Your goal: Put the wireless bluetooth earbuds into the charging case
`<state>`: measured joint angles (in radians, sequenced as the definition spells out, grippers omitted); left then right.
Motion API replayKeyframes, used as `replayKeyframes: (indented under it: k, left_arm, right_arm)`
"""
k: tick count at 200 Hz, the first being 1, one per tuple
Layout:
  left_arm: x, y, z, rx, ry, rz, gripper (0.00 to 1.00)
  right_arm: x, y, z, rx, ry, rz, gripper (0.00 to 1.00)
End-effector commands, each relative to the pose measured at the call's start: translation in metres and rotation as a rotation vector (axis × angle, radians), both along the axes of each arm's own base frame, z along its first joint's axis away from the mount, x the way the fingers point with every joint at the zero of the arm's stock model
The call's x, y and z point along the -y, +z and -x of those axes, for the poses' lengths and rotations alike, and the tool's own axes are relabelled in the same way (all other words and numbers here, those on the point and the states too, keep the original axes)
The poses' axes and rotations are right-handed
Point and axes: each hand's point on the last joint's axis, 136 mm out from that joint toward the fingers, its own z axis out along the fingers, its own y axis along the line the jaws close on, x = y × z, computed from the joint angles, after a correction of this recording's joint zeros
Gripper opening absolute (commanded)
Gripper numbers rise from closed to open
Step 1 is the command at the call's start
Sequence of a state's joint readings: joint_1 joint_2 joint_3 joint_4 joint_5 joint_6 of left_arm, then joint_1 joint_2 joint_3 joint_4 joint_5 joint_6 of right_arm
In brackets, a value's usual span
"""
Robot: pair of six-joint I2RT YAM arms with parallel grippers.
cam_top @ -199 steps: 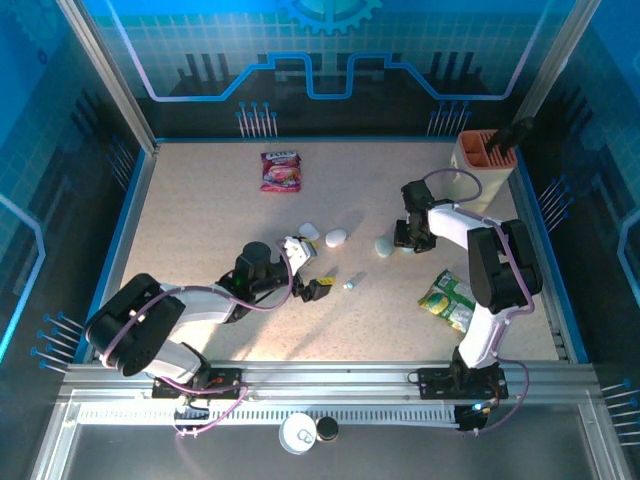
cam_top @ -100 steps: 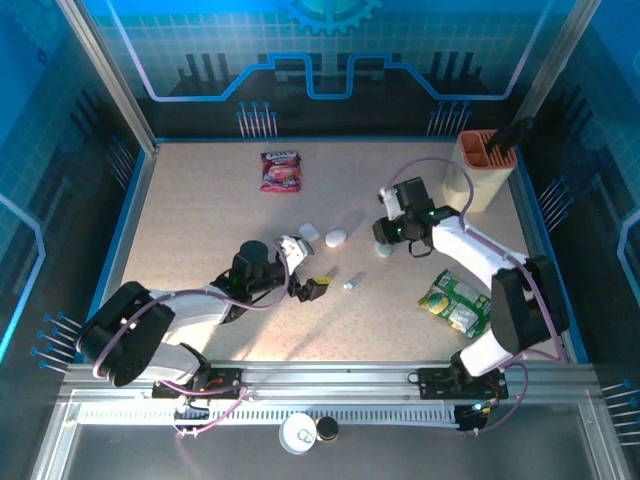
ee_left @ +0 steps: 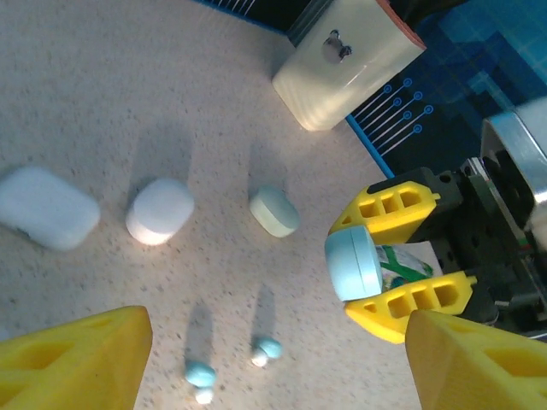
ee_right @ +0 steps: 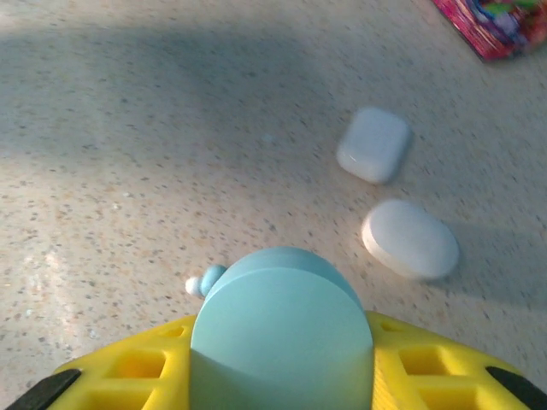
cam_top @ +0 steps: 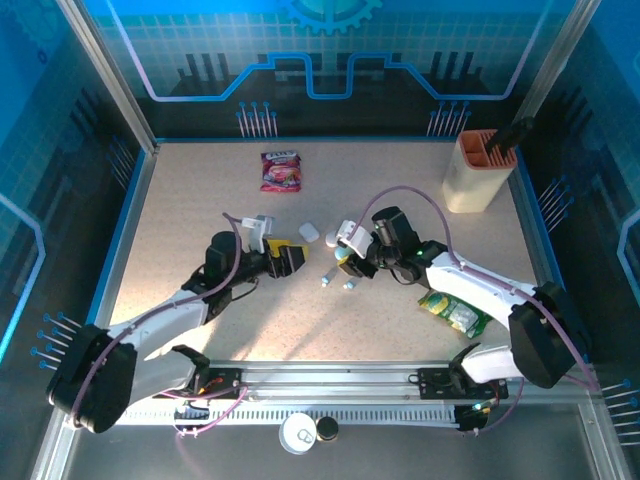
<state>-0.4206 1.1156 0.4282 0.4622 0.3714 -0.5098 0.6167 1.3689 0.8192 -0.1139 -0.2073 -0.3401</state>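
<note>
Swinging in clamped on the blue charging case (ee_right: 282,318), your right gripper (ee_left: 357,266) now nears the earbuds (ee_left: 267,348); left gripper (cam_top: 296,260), jaws apart, opening the case likely next.

A speckled beige table (cam_top: 200,200) stands between blue walls (cam_top: 320,60) printed with circuit lines; light pools at its near side.

Cases, four: white box-shaped case (ee_left: 47,207), white oval case (ee_left: 160,210), pale-green case (ee_left: 274,212), pale-blue case (ee_left: 353,263). Earbuds (ee_left: 265,348), two. Snack packets, two: pink packet (cam_top: 281,170), green packet (cam_top: 452,303). Holder (cam_top: 475,172), one. Round caps, two: white cap (cam_top: 298,433), black cap (cam_top: 326,430).
</note>
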Motion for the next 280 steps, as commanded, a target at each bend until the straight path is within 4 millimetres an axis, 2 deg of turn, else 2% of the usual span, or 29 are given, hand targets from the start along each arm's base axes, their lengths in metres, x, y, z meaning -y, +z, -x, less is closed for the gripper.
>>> replayKeyframes:
  k: [1,24,46,88,115,146,183,195,207,216,228,240,253,280]
  left_arm:
    - [0.012,0.004,0.021,-0.218,-0.03,0.075,0.76]
    - [0.027,0.013,0.034,-0.263,-0.078,0.095,0.69]
    - [0.036,0.014,0.037,-0.315,-0.093,0.119,0.59]
    - [0.053,0.013,0.036,-0.341,-0.128,0.133,0.57]
    - [0.067,0.018,0.038,-0.341,-0.185,0.151,0.55]
    - [0.078,0.014,0.038,-0.361,-0.217,0.148,0.49]
    - [0.079,0.006,0.034,-0.379,-0.199,0.149,0.27]
    - [0.079,0.006,0.033,-0.377,-0.197,0.155,0.17]
    - [0.079,0.007,0.034,-0.374,-0.196,0.157,0.12]
    - [0.078,0.008,0.033,-0.368,-0.191,0.16,0.12]
    - [0.076,0.009,0.032,-0.354,-0.177,0.165,0.11]
    - [0.074,0.012,0.03,-0.335,-0.159,0.181,0.1]
    - [0.072,0.018,0.028,-0.309,-0.141,0.21,0.09]
    - [0.066,0.037,0.019,-0.215,-0.095,0.275,0.09]
  right_arm:
    - [-0.024,0.025,0.011,0.075,0.149,-0.064,0.39]
    - [-0.036,0.029,0.018,0.077,0.209,-0.089,0.39]
    - [-0.043,0.031,0.024,0.068,0.248,-0.112,0.39]
    - [-0.049,0.04,0.036,0.061,0.3,-0.164,0.39]
    - [-0.05,0.039,0.043,0.041,0.318,-0.184,0.39]
    - [-0.052,0.037,0.045,0.023,0.326,-0.194,0.4]
    - [-0.052,0.034,0.048,0.01,0.333,-0.195,0.4]
    - [-0.051,0.033,0.046,0.015,0.325,-0.188,0.41]
    - [-0.049,0.033,0.045,0.02,0.317,-0.182,0.46]
    - [-0.048,0.034,0.043,0.024,0.307,-0.183,0.55]
    - [-0.046,0.041,0.04,0.029,0.283,-0.208,0.67]
    - [-0.042,0.053,0.036,0.015,0.24,-0.266,0.74]
    - [-0.035,0.071,0.03,-0.006,0.186,-0.359,0.77]
    - [-0.011,0.101,0.003,-0.126,-0.034,-0.568,0.77]
